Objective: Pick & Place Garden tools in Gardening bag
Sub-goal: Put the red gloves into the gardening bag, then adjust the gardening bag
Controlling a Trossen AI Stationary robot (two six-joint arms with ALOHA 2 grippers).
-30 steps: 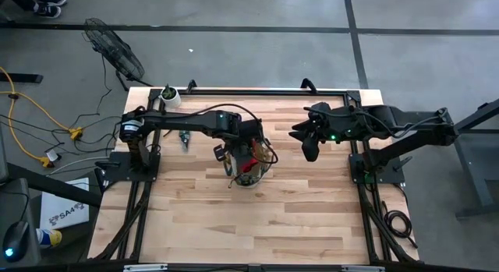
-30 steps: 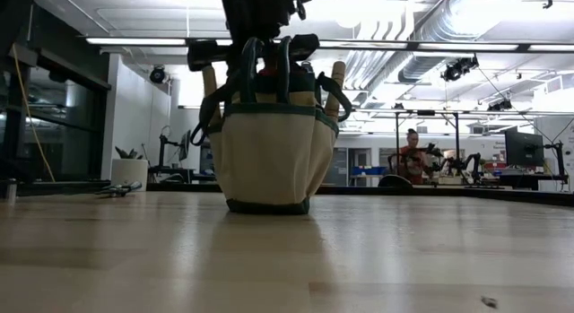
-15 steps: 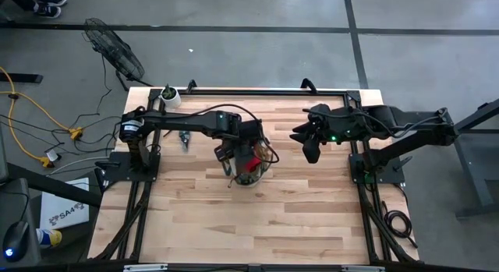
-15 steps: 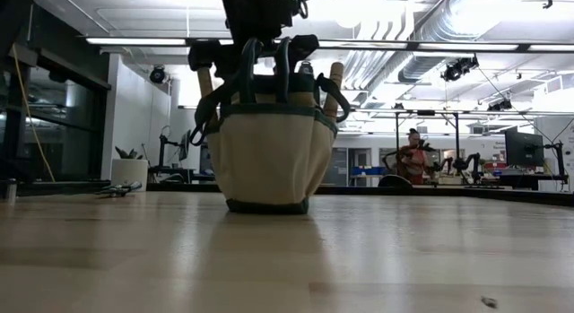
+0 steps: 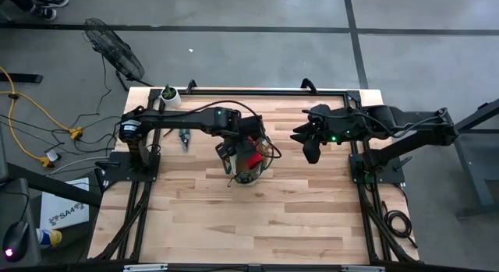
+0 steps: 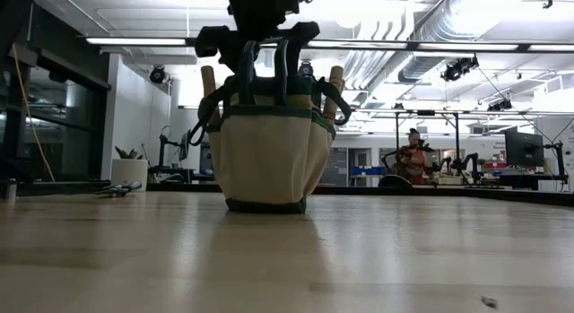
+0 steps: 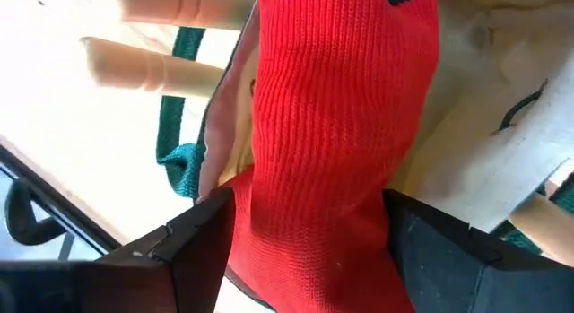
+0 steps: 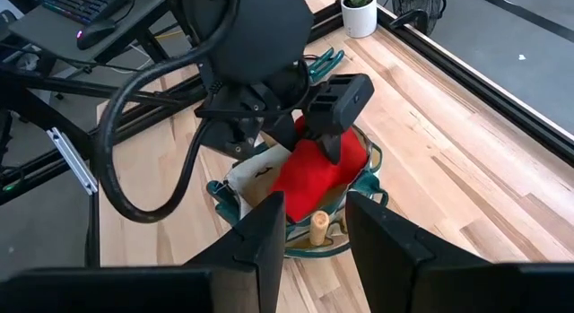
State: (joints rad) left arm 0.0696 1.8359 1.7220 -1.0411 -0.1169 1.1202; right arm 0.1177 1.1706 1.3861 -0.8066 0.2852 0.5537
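Observation:
The tan gardening bag (image 6: 265,156) with green trim stands upright on the table's middle. Two wooden handles (image 6: 208,80) (image 6: 335,80) and green shear handles (image 6: 265,62) stick up out of it. A red glove (image 7: 332,125) lies in the bag's mouth (image 8: 314,169). My left gripper (image 7: 309,205) hangs open just above the bag, pointing steeply down, one finger on either side of the glove. My right gripper (image 8: 314,250) hovers open and empty above the table, to the right of the bag (image 5: 308,143). My left gripper has let go of the red glove and is drawing up off it, with the glove's upper end (image 7: 314,223) filling the gap between its open fingers. I cannot tell whether the fingers (image 7: 193,250) touch the glove. The glove's lower part sits inside the bag.
A green-handled tool (image 5: 185,138) lies on the table to the left of the bag. A small white pot with a plant (image 5: 169,95) stands at the far left corner. Black frame rails (image 5: 257,91) run along the table's far edge. Bare wood lies toward the near edge.
My left gripper has risen a little above the bag and rolled slightly. The red glove has stayed down in the bag's mouth and shows more from above. The bag and my right arm have kept still.

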